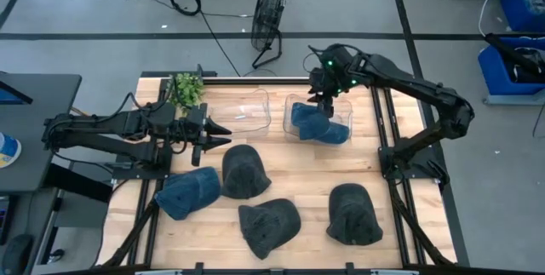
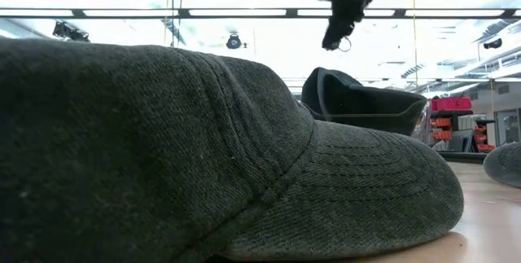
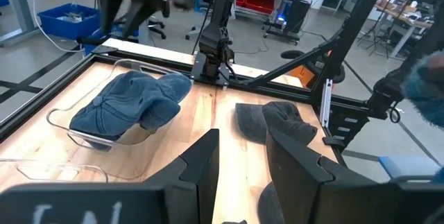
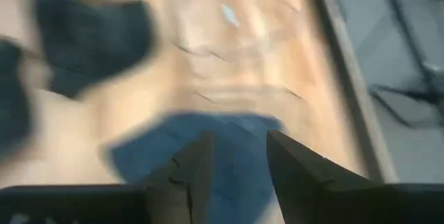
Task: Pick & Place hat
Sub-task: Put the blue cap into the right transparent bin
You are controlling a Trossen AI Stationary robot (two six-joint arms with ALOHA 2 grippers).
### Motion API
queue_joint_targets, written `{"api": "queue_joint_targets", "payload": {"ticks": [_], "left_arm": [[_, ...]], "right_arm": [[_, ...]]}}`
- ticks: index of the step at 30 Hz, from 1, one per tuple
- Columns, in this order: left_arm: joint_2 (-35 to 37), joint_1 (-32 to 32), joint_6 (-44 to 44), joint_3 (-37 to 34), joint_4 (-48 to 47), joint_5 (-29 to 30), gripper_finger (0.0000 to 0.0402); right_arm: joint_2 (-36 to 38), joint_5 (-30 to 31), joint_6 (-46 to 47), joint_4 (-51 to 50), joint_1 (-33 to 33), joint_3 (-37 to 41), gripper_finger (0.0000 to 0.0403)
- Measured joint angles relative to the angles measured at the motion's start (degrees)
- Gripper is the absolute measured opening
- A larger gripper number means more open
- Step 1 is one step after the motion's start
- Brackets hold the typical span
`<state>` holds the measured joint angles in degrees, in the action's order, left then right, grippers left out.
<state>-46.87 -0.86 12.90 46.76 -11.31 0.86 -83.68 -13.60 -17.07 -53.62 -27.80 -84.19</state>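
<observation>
From above, the right gripper (image 1: 324,96) is hovering over the clear bin (image 1: 344,110) where a blue hat (image 1: 319,125) is lying, half draped over the rim; the left gripper (image 1: 217,134) is waiting spread open near the plant (image 1: 186,89); four more hats are sitting on the table (image 1: 375,164).

Low view is mostly one dark hat (image 2: 203,149) filling the lens.

Left wrist is showing that binned hat (image 3: 128,102) sagging.

Right wrist: fingers (image 4: 198,165) apart, holding nothing; I'd say lift straight up so nothing snags.
</observation>
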Motion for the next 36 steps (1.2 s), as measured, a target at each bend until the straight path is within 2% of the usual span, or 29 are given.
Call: {"api": "queue_joint_targets", "payload": {"ticks": [4,8,13,19,21,23,25,27,32,36], "left_arm": [[0.0,-0.1,1.4,0.0,1.5,-0.1,0.0126],[0.0,-1.5,0.0,0.0,4.6,-0.5,0.0126],[0.0,-4.6,-3.2,2.7,5.5,-0.5,0.0126],[0.0,-8.7,-9.0,5.1,4.0,2.4,0.0126],[0.0,-10.0,-10.1,6.0,-0.3,4.3,0.0126],[0.0,-11.2,-7.5,7.0,-7.7,8.3,0.0126],[-0.1,-12.1,-0.6,7.8,-17.2,12.4,0.0126],[-0.8,-12.7,8.0,8.3,-26.7,13.6,0.0126],[-3.4,-15.0,26.8,8.4,-47.5,9.2,0.0125],[-6.9,-17.0,34.4,8.4,-56.3,4.1,0.0125]], "right_arm": [[0.0,-8.6,0.5,3.6,5.3,0.3,0.0141],[0.0,-10.8,-0.2,8.5,11.7,2.0,0.0142],[0.0,-5.7,-0.4,9.9,18.5,2.2,0.0142],[0.1,1.7,0.9,8.5,24.7,2.3,0.0142],[0.1,3.6,3.2,8.0,26.3,2.3,0.0142],[0.1,5.9,5.6,6.5,27.6,2.3,0.0142],[0.1,8.4,7.2,4.0,28.5,2.3,0.0142],[0.1,11.2,7.7,1.1,29.2,2.3,0.0142],[0.1,14.7,8.3,-1.2,29.7,2.3,0.0142],[0.2,14.7,8.7,0.8,29.7,2.3,0.0142]]}}
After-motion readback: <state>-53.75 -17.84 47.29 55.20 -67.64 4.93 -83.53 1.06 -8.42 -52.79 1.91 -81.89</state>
